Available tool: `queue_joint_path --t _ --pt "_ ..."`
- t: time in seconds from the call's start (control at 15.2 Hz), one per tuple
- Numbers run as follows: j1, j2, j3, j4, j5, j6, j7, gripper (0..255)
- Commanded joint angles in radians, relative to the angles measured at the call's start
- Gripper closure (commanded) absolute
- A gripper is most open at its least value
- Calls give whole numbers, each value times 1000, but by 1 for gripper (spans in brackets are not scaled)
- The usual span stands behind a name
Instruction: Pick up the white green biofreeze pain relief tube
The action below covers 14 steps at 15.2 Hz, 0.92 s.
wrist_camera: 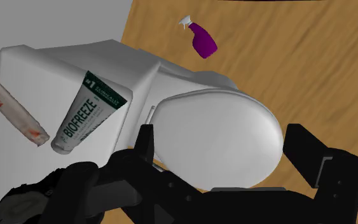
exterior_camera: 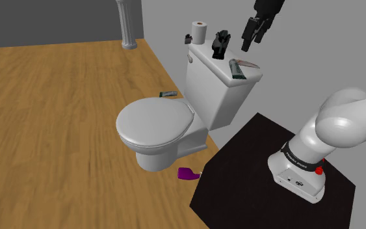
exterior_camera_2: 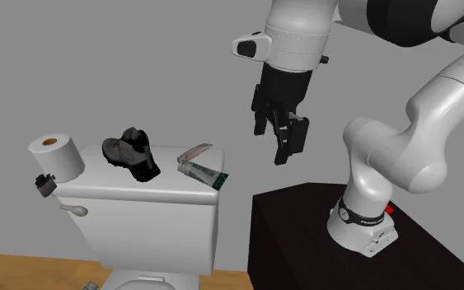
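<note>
The white-and-green squeeze-type Biofreeze tube [wrist_camera: 88,111] lay flat on the white toilet tank lid [exterior_camera: 217,65]. It sat at the end nearer the robot's stand, with its green crimped end at the lid's front corner. A slim white-and-red sachet-like pack [wrist_camera: 15,108] lay just beside it toward the back edge, so the tube's freer side was probably the one along the front edge. Further along the lid stood a grey-and-black shoe [exterior_camera_2: 129,155] and a white toilet-paper roll [exterior_camera_2: 57,156], both clear of the tube.

The all-black two-finger gripper [exterior_camera_2: 273,144] hung above and off that same end of the lid, well apart from the tube. Its fingers were spread wide and had hold of nothing. I judged this to be an approach pose, with the hand tilted so its camera looked down on the lid and the gap ready to straddle the tube's width (the pack beside it looked like the main thing to avoid).

The wrist view gave the tube's lettering and lie, and showed a purple spray bottle [wrist_camera: 203,43] on the wooden floor [wrist_camera: 298,63]. The second exterior view made plain the height between fingertips and lid, and caught a small dark object [exterior_camera_2: 44,184] at the lid's far end. The shoulder view showed how the tube sat against the lid's edges.
</note>
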Motion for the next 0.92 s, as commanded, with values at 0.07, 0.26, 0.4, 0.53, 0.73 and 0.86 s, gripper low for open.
queue_joint_path --t 0.07,0.26,0.4,0.53,0.73,0.86 --pt "-13 17 -13 -9 -1 30 5 0" --pt "-49 72 -53 -32 -3 119 20 0" --pt "-72 113 -79 -43 -3 178 29 0" --pt "-94 156 -106 -50 0 236 36 0" --pt "-124 227 -147 -56 9 322 45 0" --pt "-142 278 -175 -55 19 378 48 0"
